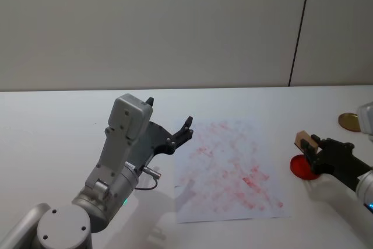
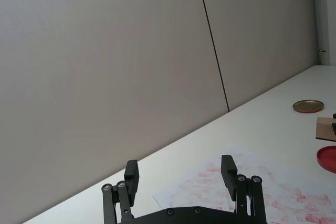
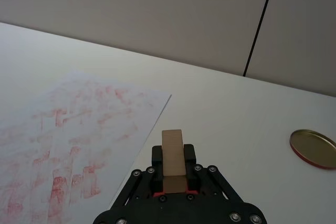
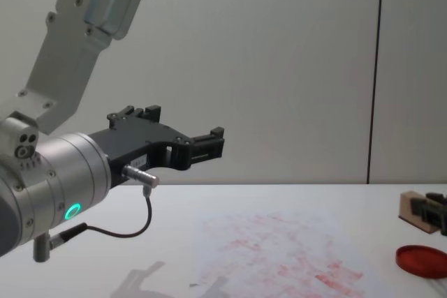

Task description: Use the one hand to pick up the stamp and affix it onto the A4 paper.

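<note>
1. Head view first: the right gripper (image 1: 313, 147) has its jaws pinching the stamp (image 1: 304, 140), the little tan wooden block. It hangs just above the red ink pad (image 1: 303, 167) on the right side of the worktop (image 1: 70, 109).
2. My guess is the stamp sits over the pad because it gets inked there before printing.
3. The A4 paper (image 1: 230, 170) lies flat mid-worktop, left of the stamp and clear of it, already covered in faint red blotches.
4. Right wrist view shows the block standing upright between the jaws, which should keep the bottom face flat for pressing.
5. The left gripper (image 1: 169, 125) floats over the paper's far-left corner with jaws spread and nothing in them, seemingly just parked.
6. A gold lid (image 1: 348, 121) sits far right.
</note>
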Tool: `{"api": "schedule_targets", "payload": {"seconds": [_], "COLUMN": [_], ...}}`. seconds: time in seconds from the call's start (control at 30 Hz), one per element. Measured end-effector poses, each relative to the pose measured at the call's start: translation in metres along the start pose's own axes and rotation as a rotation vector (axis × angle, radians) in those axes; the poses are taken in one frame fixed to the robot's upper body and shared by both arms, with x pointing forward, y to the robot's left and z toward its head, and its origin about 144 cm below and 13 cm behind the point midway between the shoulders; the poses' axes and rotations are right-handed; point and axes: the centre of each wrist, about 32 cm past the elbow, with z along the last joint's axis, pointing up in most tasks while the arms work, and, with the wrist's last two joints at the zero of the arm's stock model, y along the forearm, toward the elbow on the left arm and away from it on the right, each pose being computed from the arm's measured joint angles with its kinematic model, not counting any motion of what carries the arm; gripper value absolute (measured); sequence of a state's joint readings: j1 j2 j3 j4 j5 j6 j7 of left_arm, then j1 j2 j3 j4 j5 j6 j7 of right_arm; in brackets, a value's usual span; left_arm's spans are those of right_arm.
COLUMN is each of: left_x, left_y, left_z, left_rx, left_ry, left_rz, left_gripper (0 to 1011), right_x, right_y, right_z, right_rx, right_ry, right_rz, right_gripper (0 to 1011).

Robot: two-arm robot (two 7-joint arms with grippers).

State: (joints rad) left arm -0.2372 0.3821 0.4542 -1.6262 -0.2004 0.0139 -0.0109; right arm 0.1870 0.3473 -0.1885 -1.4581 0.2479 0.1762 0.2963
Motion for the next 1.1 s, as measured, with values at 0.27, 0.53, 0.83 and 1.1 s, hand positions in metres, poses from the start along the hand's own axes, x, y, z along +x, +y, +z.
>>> {"api": "schedule_targets", "payload": {"seconds": [0.27, 0.53, 0.83, 1.1], "left_x": [0.0, 0.0, 0.0, 0.0], "left_y": [0.0, 0.0, 0.0, 0.0], "left_z": [0.0, 0.0, 0.0, 0.0], "left_rx": [0.0, 0.0, 0.0, 0.0], "left_ry": [0.0, 0.0, 0.0, 0.0], "left_rz": [0.0, 0.0, 0.0, 0.0], "left_gripper": [993, 993, 993, 993], "right_x": [0.006, 0.008, 0.008, 0.008], "right_y": [-0.003, -0.002, 0.0, 0.0], "right_z": [-0.007, -0.012, -0.016, -0.016], "right_rx": [-0.037, -0.063, -0.083, -0.078], "right_ry": [0.007, 0.015, 0.02, 0.023], "right_rz": [0.001, 0.006, 0.009, 0.005], "right_gripper": [218, 217, 375, 664]}}
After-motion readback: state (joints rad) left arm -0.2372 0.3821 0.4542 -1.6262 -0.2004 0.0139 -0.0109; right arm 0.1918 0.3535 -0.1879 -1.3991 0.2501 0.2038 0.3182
